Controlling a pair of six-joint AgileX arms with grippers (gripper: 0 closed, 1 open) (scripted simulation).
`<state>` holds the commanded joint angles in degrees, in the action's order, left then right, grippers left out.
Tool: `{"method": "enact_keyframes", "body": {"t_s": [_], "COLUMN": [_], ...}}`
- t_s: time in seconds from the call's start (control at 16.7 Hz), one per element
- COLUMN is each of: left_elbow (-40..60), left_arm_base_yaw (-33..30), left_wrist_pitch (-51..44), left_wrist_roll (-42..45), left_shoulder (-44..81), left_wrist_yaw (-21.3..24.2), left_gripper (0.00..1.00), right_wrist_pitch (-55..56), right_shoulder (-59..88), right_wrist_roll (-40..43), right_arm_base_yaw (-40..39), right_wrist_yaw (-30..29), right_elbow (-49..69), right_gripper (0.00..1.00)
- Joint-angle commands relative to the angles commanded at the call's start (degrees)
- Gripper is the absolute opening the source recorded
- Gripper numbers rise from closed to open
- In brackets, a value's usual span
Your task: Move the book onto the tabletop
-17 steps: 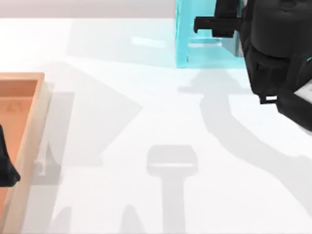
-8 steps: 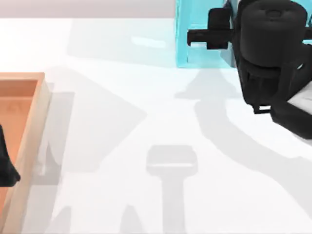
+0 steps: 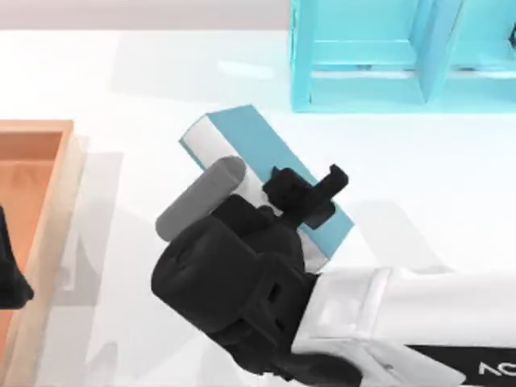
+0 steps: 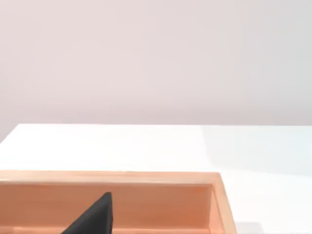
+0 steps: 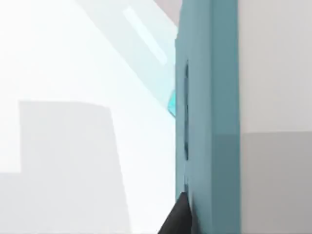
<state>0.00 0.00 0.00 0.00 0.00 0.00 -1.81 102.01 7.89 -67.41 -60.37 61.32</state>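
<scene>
Right gripper, frame centre, clamps the book at its lower end over the tabletop; stiff, weighty, so you hold the spine firmly.

I see a teal book with white pages, white tabletop, cyan shelf, orange-brown tray.

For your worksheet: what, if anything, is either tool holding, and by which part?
The right tool grips the book at its end nearest the arm. The left tool, over the tray, holds nothing visible.
</scene>
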Motion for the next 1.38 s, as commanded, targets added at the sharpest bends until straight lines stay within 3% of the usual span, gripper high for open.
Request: {"method": "enact_keyframes", "body": {"t_s": [0.24,0.42,1.38], "left_elbow": [0.0,0.0,0.0], "left_arm_base_yaw": [0.0,0.0,0.0], "left_wrist_pitch": [0.0,0.0,0.0], "left_wrist_roll": [0.0,0.0,0.0], "left_shoulder": [0.0,0.0,0.0], "left_wrist_yaw": [0.0,0.0,0.0], "left_gripper": [1.0,1.0,1.0], "right_wrist_pitch": [-12.9,-19.2,-23.4], "right_shoulder": [6.6,9.5,10.3], "right_wrist_roll": [7.1,10.7,8.8], "right_arm_base_yaw": [-15.4,-22.1,-24.2], "right_wrist_yaw": [-8.6,-12.7,-13.8], "right_elbow": [2.5,3.5,4.3], "right_gripper": [0.0,0.0,0.0]}}
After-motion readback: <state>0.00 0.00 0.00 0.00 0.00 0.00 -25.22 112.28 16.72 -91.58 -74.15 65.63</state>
